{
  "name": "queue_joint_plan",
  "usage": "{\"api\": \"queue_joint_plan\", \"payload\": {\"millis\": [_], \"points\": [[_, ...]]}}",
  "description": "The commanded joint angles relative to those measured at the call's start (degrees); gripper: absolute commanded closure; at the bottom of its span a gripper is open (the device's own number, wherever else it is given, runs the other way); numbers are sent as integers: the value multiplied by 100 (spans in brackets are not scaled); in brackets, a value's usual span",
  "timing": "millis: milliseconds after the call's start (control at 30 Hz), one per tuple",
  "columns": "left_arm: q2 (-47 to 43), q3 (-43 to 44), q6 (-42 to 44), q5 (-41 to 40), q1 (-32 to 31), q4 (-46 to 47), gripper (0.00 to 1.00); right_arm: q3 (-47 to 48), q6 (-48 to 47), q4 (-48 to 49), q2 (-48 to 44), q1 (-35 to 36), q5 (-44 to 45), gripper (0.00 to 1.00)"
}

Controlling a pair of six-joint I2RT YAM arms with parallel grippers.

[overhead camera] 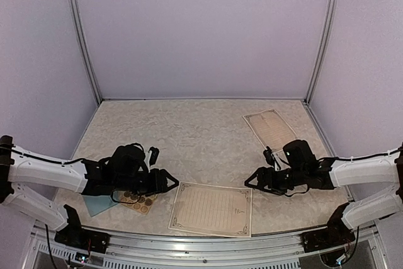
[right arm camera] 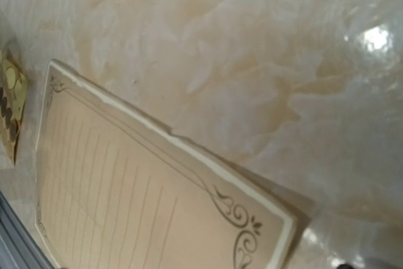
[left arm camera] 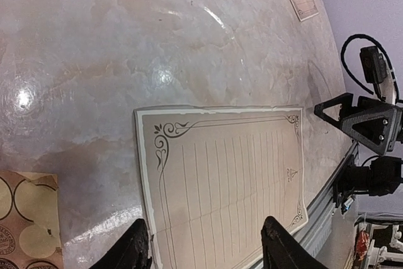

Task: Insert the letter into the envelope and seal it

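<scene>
Creasing threatens the flat letter [overhead camera: 211, 208] if the left gripper [overhead camera: 169, 182], half open and empty at its left edge, pinches before the wide-open, empty right gripper [overhead camera: 252, 181], while the envelope [overhead camera: 97, 205] lies partly under the left arm.

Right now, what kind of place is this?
Probably an enclosed lab robot cell: plain lilac back panel, aluminium corner post, beige marbled tabletop with a cream lined paper sheet staged on it.

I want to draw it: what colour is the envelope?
The envelope is teal-blue; the top view shows it best.
</scene>
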Motion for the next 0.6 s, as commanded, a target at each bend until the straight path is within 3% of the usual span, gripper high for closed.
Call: {"api": "queue_joint_plan", "payload": {"millis": [0, 233, 367, 567], "points": [[222, -64, -69, 40, -41, 380, 43, -49, 229, 411, 269, 91, -11, 12], [669, -133, 7, 166, -56, 690, 45, -54, 303, 599, 566, 116, -47, 14], [937, -131, 37, 243, -78, 803, 55, -58, 381, 699, 742, 154, -54, 15], [1259, -94, 68, 302, -76, 856, 60, -81, 495, 887, 961, 222, -87, 16]]}}
